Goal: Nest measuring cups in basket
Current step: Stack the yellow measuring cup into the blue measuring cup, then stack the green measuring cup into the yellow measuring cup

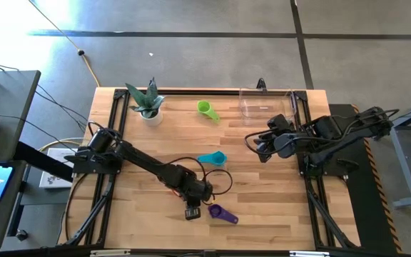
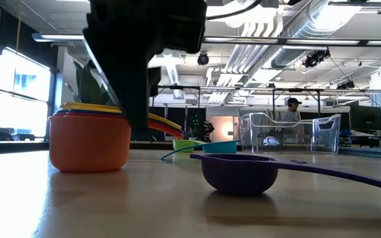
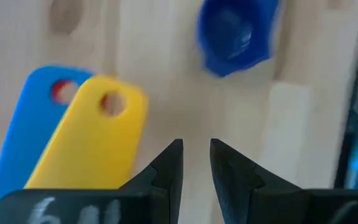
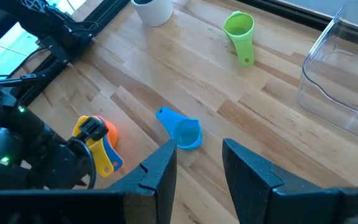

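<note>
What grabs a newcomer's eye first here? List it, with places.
The left gripper hangs low at the table's near edge over an orange stack of nested cups, the purple cup just beside it. Green cup and teal cup lie loose mid-table; the clear basket is at the far right.

Clear plastic basket [image 1: 266, 107] at far right of wooden table [image 1: 141, 228]; white pot with green plant [image 1: 148, 106] far left; green measuring cup [image 1: 206, 109] between them; purple measuring cup [image 1: 220, 213] near front edge.

The left arm [image 2: 144, 59] hides part of the stacked cups [image 2: 91, 135]; the purple cup's [image 2: 240, 173] handle runs off right
</note>
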### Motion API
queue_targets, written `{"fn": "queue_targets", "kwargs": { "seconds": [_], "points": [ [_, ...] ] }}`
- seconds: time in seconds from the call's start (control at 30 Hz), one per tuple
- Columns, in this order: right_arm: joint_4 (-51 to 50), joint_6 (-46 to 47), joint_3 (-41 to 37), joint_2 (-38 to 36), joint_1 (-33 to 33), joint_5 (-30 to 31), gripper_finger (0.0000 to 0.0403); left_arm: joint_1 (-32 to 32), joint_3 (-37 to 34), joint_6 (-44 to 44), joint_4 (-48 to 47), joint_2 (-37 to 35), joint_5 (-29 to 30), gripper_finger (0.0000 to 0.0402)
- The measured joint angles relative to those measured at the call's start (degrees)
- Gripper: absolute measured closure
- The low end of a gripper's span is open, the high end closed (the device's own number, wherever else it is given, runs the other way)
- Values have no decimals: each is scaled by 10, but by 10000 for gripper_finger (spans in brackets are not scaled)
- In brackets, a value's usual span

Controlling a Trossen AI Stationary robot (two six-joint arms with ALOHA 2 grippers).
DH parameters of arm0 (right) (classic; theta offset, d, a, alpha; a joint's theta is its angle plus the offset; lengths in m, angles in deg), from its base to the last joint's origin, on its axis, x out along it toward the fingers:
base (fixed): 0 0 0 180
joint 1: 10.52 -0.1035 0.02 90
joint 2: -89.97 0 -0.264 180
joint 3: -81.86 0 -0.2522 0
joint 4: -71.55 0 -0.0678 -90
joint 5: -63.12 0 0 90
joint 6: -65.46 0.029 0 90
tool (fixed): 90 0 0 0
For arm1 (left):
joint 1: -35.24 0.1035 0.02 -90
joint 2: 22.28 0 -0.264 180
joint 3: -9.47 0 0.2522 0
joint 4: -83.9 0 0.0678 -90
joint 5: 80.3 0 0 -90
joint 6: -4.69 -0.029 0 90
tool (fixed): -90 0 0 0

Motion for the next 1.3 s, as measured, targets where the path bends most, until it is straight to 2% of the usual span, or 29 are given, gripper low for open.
{"fn": "queue_targets", "kwargs": {
  "seconds": [0.2,0.37,0.53,0.7,0.8,1.03,1.3],
  "points": [
    [0,-1,0,0,0,0,281,4,1,1,2,-2,52,332],
    [0,-5,0,0,0,-1,281,14,1,0,2,-2,54,332],
    [0,-5,0,0,0,0,281,18,1,0,2,-2,49,332],
    [0,-6,0,0,0,0,281,21,1,0,1,-5,6,332],
    [0,-6,0,0,0,0,281,21,3,1,-1,-15,9,332],
    [6,-20,0,0,0,1,281,36,8,0,-59,-62,70,332],
    [13,-38,0,0,6,0,281,92,8,-1,-96,-135,141,332]
  ]
}}
